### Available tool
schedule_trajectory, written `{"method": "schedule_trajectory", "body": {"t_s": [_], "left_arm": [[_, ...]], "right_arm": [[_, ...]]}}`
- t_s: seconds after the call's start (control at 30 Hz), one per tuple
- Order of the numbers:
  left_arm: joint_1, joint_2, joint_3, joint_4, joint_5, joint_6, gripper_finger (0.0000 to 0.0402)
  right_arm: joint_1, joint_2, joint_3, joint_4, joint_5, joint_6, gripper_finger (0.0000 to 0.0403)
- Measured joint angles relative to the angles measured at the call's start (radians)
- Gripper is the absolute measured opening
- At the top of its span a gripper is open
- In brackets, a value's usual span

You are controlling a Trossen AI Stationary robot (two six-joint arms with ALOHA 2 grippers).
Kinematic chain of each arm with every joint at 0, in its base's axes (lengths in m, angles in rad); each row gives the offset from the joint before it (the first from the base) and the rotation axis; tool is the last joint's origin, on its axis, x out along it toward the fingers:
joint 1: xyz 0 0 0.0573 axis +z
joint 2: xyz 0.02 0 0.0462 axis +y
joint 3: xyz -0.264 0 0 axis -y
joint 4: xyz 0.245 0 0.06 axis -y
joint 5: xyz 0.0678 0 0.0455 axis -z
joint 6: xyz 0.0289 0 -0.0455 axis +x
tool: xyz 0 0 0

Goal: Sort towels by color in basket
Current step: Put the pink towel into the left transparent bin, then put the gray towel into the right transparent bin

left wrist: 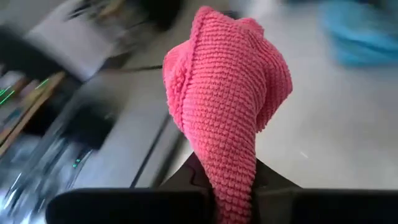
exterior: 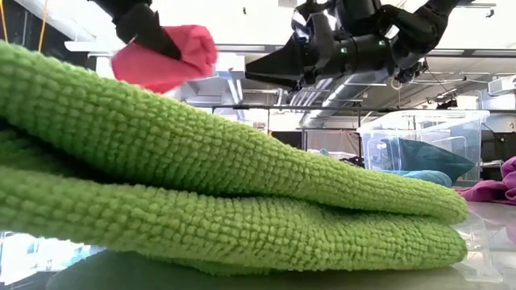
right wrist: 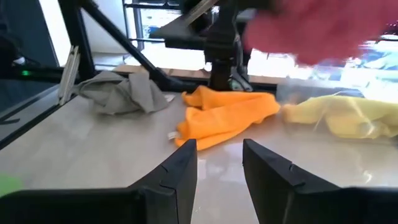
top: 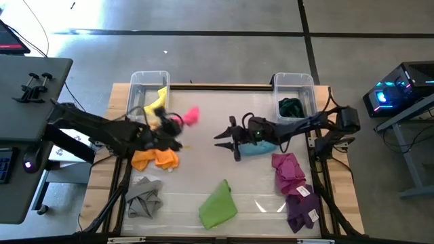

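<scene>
Two arms are over the counter, and only the left one carries anything. Nearest in its wrist view, the left gripper has its fingers clamped on the lower end of the pink towel, which stands up and away from them in a loose cone. It is pinched at one end, I judge, so the cloth hangs clear of the other towels during the carry. Beyond those fingers lies the left clear bin, with the yellow towel draped over its near wall, probably the pink one's destination, though the blurred wrist view cannot confirm it.

The right gripper hovers with fingers apart and nothing between them. Just past its fingertips lies the orange towel, then the grey towel off to one side. The blue towel sits under that arm. Farther off, the dark green towel already rests in the right bin. The lime green towel, magenta towel and purple towel lie unsorted, well apart from both sets of fingers.
</scene>
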Motion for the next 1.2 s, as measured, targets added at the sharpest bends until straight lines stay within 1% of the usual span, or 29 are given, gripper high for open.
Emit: {"method": "schedule_trajectory", "body": {"t_s": [0.1, 0.2, 0.37, 0.5, 0.6, 0.83, 0.93, 1.03, 1.2], "left_arm": [[0.043, -0.078, 0.0, -0.068, -0.106, -0.111, 0.0009], [0.116, -0.158, 0.0, -0.109, -0.152, -0.179, 0.0009], [0.303, -0.255, -0.004, -0.133, -0.128, -0.287, 0.001], [0.457, -0.281, -0.041, -0.14, -0.063, -0.329, 0.0025], [0.558, -0.272, -0.072, -0.133, -0.011, -0.298, 0.0052], [0.741, -0.236, -0.098, -0.106, 0.006, -0.264, 0.0143], [0.795, -0.231, -0.099, -0.087, 0.04, -0.244, 0.0181], [0.833, -0.231, -0.099, -0.051, 0.059, -0.209, 0.0209], [0.859, -0.232, -0.099, -0.026, 0.059, -0.192, 0.023]], "right_arm": [[0.022, 0.022, 0.0, 0.011, 0.002, -0.015, 0.0123], [0.033, 0.024, 0.0, 0.017, 0.001, -0.027, 0.0123], [0.038, 0.024, 0.0, 0.016, 0.002, -0.019, 0.0124], [0.038, 0.024, 0.0, 0.008, 0.002, -0.017, 0.0124], [0.038, 0.024, 0.0, 0.009, 0.002, -0.023, 0.0124], [0.036, 0.024, 0.0, 0.009, 0.002, 0.001, 0.0124], [0.036, 0.024, 0.0, 0.009, 0.002, 0.001, 0.0124], [0.035, 0.024, 0.0, 0.009, 0.002, 0.001, 0.0124], [0.035, 0.024, 0.0, 0.008, 0.002, 0.001, 0.0124]]}}
